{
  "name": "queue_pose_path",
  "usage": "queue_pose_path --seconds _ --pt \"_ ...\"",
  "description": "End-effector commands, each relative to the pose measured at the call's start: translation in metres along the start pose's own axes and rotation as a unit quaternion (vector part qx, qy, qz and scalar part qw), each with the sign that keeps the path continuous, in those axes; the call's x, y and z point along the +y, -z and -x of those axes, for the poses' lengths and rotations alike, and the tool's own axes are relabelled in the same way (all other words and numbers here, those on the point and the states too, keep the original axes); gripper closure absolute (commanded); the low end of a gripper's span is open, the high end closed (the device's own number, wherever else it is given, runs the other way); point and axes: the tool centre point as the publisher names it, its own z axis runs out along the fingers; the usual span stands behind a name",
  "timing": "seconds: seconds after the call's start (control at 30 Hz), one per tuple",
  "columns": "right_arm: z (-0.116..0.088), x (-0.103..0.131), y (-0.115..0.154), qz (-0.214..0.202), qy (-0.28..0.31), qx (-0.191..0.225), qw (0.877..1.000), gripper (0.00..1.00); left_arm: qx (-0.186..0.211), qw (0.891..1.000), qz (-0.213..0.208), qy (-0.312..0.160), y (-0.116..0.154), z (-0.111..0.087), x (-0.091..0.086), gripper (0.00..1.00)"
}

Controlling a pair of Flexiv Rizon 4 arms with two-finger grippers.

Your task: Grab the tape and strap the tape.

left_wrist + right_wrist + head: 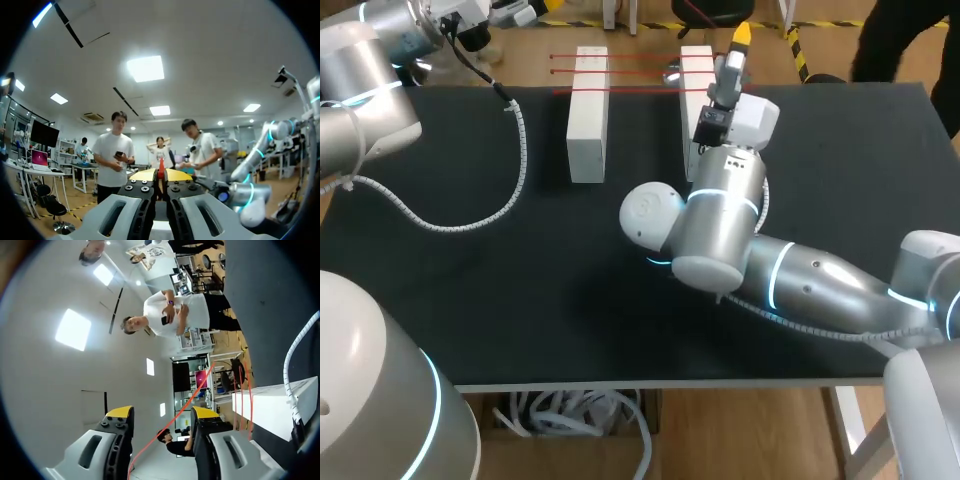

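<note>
Several thin red tape strands [630, 72] stretch across two white blocks [587, 115] at the back of the black table [470, 280]. My right gripper [738, 45] hovers over the right block [695, 65]. In the right wrist view my right gripper [162, 415] is open, and one red tape strand [187, 400] runs through the gap between its fingers without being pinched. The white block [280, 405] with more strands lies beside it. My left gripper [161, 175] is raised off the table at the back left, shut on a short red piece of tape [161, 169] that sticks out between its yellow tips.
My left arm [360, 90] stands at the table's back left corner, and its white spiral cable [510, 190] droops onto the table. My right arm's elbow [715, 230] and forearm [820, 285] cross the middle and right of the table.
</note>
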Motion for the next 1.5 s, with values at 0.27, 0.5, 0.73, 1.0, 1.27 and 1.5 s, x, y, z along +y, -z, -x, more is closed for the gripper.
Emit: queue_pose_path --seconds 0.27,0.5,0.73,1.0,1.27,1.5 --pt "0.006 0.005 -0.010 0.008 0.011 0.005 1.000 0.53 -0.001 1.000 0.000 0.000 0.000 -0.001 0.000 1.00" --pt "0.002 0.009 -0.019 0.015 0.012 0.017 1.000 0.50 -0.001 1.000 0.000 0.000 0.000 -0.001 0.000 1.00" --pt "0.003 0.013 -0.029 0.020 0.019 0.024 0.999 0.50 -0.001 1.000 0.000 0.000 0.000 -0.001 0.000 1.00" --pt "-0.011 0.010 -0.036 0.017 0.013 0.043 0.999 0.45 -0.001 1.000 0.000 0.000 0.000 -0.001 0.000 1.00" --pt "-0.009 0.011 -0.037 0.019 0.015 0.042 0.999 0.43 -0.001 1.000 0.000 0.000 0.000 -0.001 0.000 1.00" --pt "-0.013 0.013 -0.040 0.024 0.017 0.048 0.998 1.00 -0.001 1.000 0.000 0.000 0.000 -0.001 0.000 1.00"
